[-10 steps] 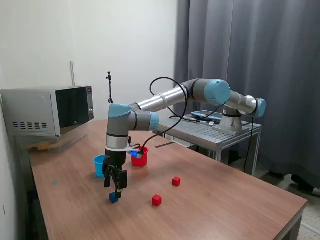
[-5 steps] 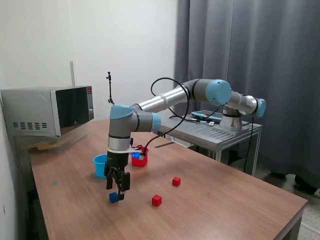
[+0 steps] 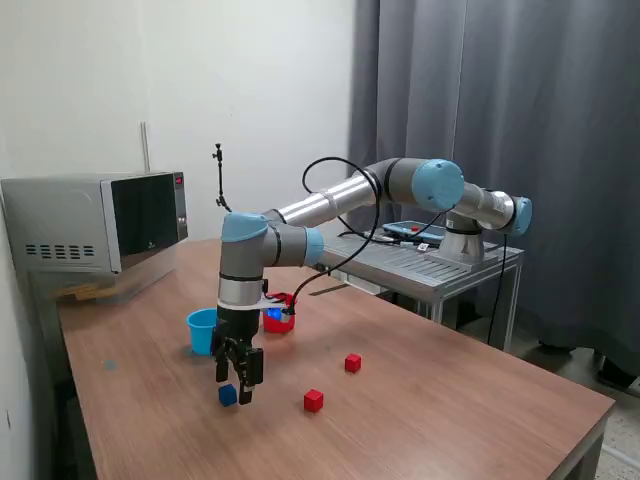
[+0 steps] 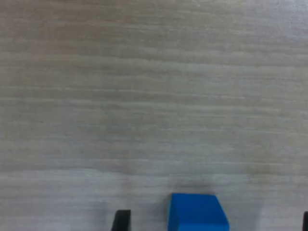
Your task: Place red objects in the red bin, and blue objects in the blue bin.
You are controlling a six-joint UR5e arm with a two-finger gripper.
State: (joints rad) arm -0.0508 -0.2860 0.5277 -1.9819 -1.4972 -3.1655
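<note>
Blue cube (image 3: pixel 228 396), small and dark, flat on the worktop; the wrist view shows it (image 4: pixel 197 211) at the frame edge. Two red cubes (image 3: pixel 314 401) (image 3: pixel 352 363), alike, lie apart further to the exterior view's right. Light blue cup (image 3: pixel 202 331) and red cup (image 3: pixel 279 318) stand upright behind; a blue item, possibly a second cube, shows at the red cup's rim.

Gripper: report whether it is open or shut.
Open. In the wrist view the gripper has its fingertips spread wide, with the blue cube lying loose on the table between them.
</note>
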